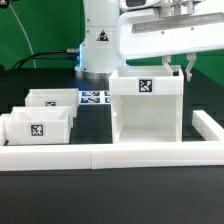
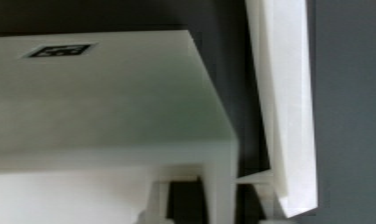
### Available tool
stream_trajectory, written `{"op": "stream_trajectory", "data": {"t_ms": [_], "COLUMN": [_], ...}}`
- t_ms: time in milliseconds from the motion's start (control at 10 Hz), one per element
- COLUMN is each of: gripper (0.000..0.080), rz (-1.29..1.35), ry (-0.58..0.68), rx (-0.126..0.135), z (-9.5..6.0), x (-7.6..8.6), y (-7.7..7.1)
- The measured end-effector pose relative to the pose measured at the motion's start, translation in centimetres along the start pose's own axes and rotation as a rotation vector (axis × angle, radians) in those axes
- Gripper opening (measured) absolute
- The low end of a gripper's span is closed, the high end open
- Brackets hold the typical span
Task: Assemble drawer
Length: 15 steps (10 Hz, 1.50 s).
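The big white drawer case (image 1: 146, 110) (image 2: 96, 100) stands upright on the counter (image 1: 110, 200), toward the exterior view's right, and shows a marker tag (image 1: 145, 85) (image 2: 62, 49). The hand (image 1: 177, 68) hangs just above the case's top corner on that side, its fingers (image 1: 190, 68) nearly closed. They pinch the case's top wall. Two smaller white drawer boxes (image 1: 50, 98) (image 1: 38, 127) lie at the exterior view's left. A white rail (image 1: 100, 155) runs in front of them. The marker board (image 1: 95, 97) lies behind. The counter is black and the back wall (image 1: 40, 25) is green.
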<state>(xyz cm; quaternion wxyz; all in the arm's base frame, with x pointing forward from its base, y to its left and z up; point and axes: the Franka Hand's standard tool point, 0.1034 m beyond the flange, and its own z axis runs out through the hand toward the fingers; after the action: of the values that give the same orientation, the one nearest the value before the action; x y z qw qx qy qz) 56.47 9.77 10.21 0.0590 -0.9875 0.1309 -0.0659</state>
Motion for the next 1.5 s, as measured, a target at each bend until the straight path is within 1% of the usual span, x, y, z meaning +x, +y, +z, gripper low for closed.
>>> {"op": "stream_trajectory", "data": {"t_ms": [200,300,500,600,800,900,1000,1100,1500], "gripper": [0.0038,0.0038,0.0038,0.0038,0.0038,0.0038,0.0038,0.0039,0.0039], "rz": [0.135,0.201,0.389,0.424,0.563,0.674,0.714,0.765,1.010], "ry": [0.007,0.005,0.008,0.011,0.012,0.011,0.014,0.014,-0.014], "rx": [0.011,0.011,0.028,0.030,0.044,0.048,0.052,0.065,0.098], "z": [-0.1,-0.1,-0.3,-0.3,-0.4,-0.4,-0.5,-0.5,-0.7], "x": [0.1,0.3,1.0,1.4,2.1,2.3,2.5,2.7,2.4], "y": [-0.3,-0.3,-0.5,-0.4,0.0,0.0,0.1,0.2,-0.7]}}
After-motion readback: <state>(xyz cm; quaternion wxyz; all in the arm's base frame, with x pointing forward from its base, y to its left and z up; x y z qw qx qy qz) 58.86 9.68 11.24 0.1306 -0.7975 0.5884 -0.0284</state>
